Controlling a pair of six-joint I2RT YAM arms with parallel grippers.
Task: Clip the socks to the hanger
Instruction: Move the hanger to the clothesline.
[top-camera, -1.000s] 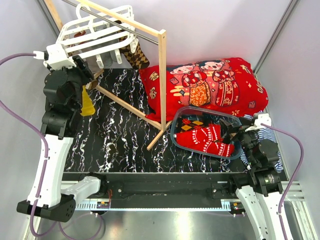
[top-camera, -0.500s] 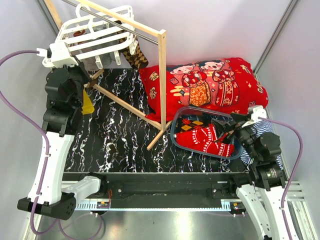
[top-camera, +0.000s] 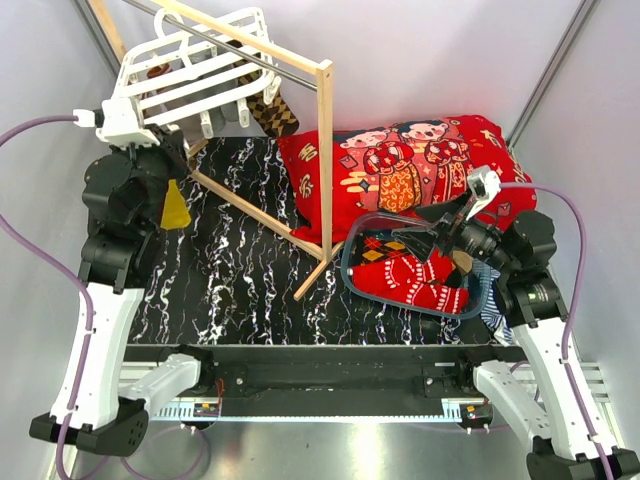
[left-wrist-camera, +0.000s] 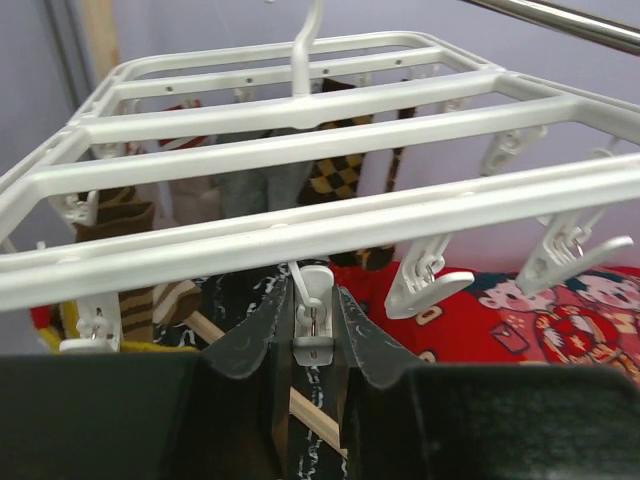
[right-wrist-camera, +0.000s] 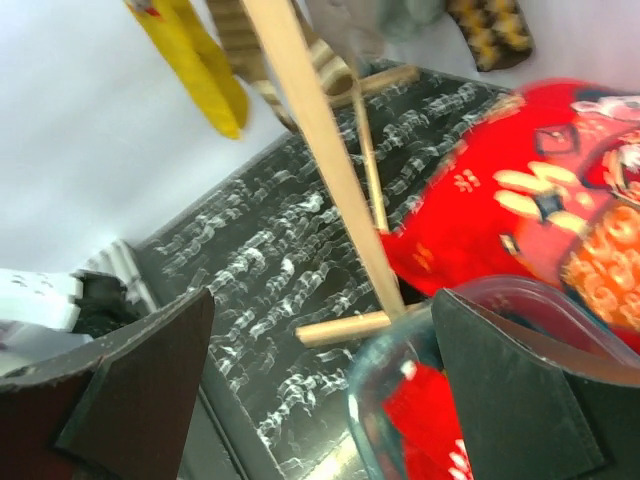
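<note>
Up at the left gripper (left-wrist-camera: 312, 300), clamped on one hanger (left-wrist-camera: 300, 145) clip (left-wrist-camera: 312, 328), probably to pop it open; at the right gripper (right-wrist-camera: 320, 300), gaping wide over the socks (top-camera: 420, 285).

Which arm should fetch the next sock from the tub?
Right. The right jaws stand open just over the tub of socks; the left jaws are up at the hanger, shut on a clip.
</note>
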